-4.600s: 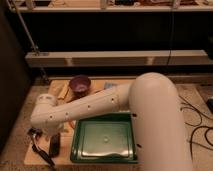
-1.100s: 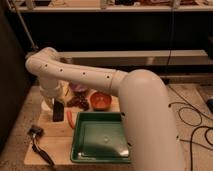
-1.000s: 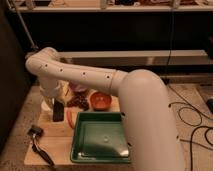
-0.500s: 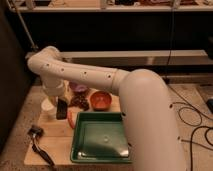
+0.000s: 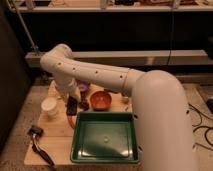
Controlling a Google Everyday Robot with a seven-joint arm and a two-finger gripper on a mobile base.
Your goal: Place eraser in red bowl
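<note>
The hand point(image 5: 71, 101), gripping the eraser point(image 5: 72, 107), has shifted right toward the red bowl point(image 5: 101, 100).

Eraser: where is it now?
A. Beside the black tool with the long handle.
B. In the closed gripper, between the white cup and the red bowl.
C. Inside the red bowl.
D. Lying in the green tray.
B: the gripper is shut on the eraser, between the white cup and the red bowl; neither the bowl nor the green tray holds it.
</note>
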